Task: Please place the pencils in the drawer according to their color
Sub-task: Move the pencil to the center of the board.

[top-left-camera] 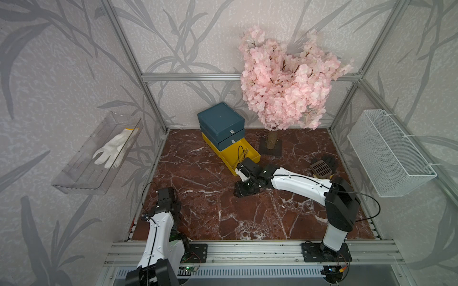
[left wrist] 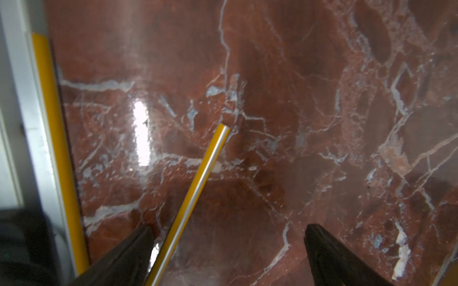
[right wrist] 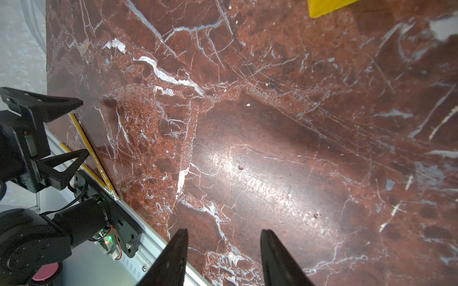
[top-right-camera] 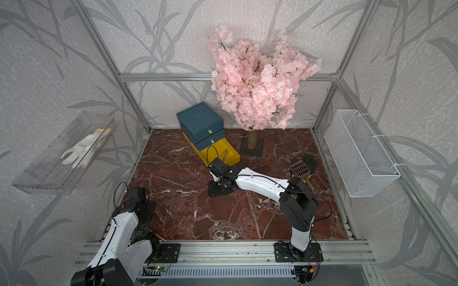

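You are looking down at a red marble table (top-left-camera: 210, 198) with two robot arms mounted along its front edge; a small chest of drawers (top-left-camera: 220, 121) stands at the back edge, left of centre, with two teal drawers shut and the yellow bottom drawer (top-left-camera: 228, 162) pulled out toward the front right. A few thin sticks (top-right-camera: 226, 154) lie lengthwise in that drawer; they are too small to tell their colour. Two pencils lie at the front left corner of the table; one yellow pencil (right wrist: 93, 154) rests on the marble with its long axis nearly along the front edge, its pale end pointing toward the middle of that edge; the second yellow pencil (right wrist: 83, 167) lies just beside it, nearer the metal rail, at a slight angle to the first. The left gripper (left wrist: 230, 247) hangs over them with its fingers spread wide, gripping nothing; the first pencil runs between the fingers, close to one of them. The right gripper (right wrist: 223, 237) is well above the table just in front of the yellow drawer; its fingers stand partly apart with only bare marble between them.
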You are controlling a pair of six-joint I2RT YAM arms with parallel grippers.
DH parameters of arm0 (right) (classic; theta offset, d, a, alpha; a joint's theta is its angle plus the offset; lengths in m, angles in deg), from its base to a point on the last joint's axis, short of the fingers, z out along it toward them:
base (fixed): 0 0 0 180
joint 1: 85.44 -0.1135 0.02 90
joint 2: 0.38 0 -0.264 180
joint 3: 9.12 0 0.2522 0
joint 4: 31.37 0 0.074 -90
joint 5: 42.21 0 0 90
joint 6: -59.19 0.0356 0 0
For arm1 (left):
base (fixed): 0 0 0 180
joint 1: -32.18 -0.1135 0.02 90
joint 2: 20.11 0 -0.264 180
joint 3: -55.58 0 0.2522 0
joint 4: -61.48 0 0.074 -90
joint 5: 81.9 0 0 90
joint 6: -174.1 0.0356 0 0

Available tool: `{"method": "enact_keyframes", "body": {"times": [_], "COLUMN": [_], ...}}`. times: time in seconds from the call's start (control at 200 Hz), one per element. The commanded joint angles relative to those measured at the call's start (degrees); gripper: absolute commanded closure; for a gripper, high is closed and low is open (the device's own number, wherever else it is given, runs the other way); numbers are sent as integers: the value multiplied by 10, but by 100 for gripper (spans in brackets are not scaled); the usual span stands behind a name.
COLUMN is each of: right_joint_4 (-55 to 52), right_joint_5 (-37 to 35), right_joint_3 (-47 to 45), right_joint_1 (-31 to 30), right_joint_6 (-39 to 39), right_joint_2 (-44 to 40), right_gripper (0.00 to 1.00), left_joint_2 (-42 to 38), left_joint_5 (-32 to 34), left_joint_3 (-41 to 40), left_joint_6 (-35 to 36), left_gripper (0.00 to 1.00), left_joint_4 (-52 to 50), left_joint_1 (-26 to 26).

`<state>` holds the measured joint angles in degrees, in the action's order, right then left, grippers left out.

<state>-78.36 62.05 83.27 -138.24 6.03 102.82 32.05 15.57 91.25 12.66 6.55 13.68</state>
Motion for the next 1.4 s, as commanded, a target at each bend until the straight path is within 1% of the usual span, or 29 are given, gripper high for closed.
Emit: {"method": "enact_keyframes", "body": {"times": [0.0, 0.05, 0.13, 0.2, 0.29, 0.355, 0.445, 0.515, 0.665, 0.81, 0.835, 0.915, 1.05, 1.235, 1.34, 1.395], "right_joint_4": [4, 7, 13, 15, 17, 16, 18, 19, 28, 21, 21, 20, 51, 59, 64, 64], "right_joint_5": [4, 4, 5, 7, 9, 9, 10, 16, 34, 27, 28, 22, 26, 14, 12, 12], "right_joint_3": [-8, -12, -18, -19, -18, -17, -16, -12, -2, 37, 43, 62, 46, 24, 11, 6], "right_joint_1": [20, 24, 27, 29, 31, 32, 32, 32, 28, 11, -9, -24, -29, -25, -21, -21], "right_joint_6": [5, 7, 10, 11, 13, 13, 12, 12, 19, 17, 17, 20, 45, 42, 43, 42], "right_joint_2": [-29, -33, -36, -35, -32, -31, -29, -27, -9, 23, 29, 47, 50, 24, 7, 0], "right_gripper": [49, 50, 50, 50, 49, 49, 50, 50, 49, 50, 50, 50, 50, 50, 50, 50], "left_joint_2": [78, 120, 213, 273, 307, 317, 303, 275, 204, 139, 130, 108, 105, 131, 161, 170], "left_joint_5": [-91, -121, -181, -214, -262, -271, -246, -231, -213, -179, -171, -158, -167, -183, -225, -251], "left_joint_3": [-50, -41, -17, 22, 50, 84, 132, 145, 171, 182, 181, 165, 118, 66, 53, 38], "left_joint_6": [27, 50, 80, 106, 112, 121, 131, 129, 156, 182, 182, 190, 198, 199, 201, 187], "left_gripper": [0, 0, 0, 0, 0, 0, 0, 0, 0, 0, 0, 0, 0, 0, 0, 0], "left_joint_4": [142, 182, 235, 256, 315, 316, 278, 254, 184, 112, 104, 84, 85, 114, 129, 151], "left_joint_1": [-4, -4, 0, 13, 41, 72, 111, 121, 120, 115, 114, 106, 84, 73, 73, 76]}}
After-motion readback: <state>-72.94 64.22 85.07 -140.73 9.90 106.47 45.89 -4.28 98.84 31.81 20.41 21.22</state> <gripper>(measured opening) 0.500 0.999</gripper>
